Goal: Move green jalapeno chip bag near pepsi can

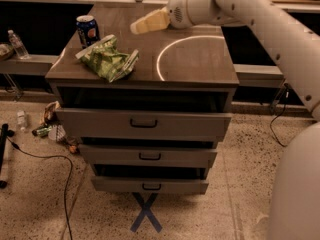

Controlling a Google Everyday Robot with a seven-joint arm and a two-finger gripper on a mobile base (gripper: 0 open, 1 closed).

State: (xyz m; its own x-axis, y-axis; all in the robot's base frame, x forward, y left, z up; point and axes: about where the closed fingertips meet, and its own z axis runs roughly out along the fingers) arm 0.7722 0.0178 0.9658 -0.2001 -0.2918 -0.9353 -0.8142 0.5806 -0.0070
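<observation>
The green jalapeno chip bag point(107, 59) lies crumpled on the left part of the cabinet top point(200, 59), near its front edge. The pepsi can point(87, 30) stands upright just behind and to the left of the bag, almost touching it. My gripper point(142, 24) hangs above the cabinet top, up and to the right of the bag and apart from it. It holds nothing. The white arm point(260, 19) reaches in from the upper right.
A white ring mark point(192, 54) is on the right half of the top. Three drawers point(144, 124) stand pulled out below. A clear plastic bottle point(18, 44) stands on a ledge at the left. Litter and a cable point(50, 129) lie on the floor.
</observation>
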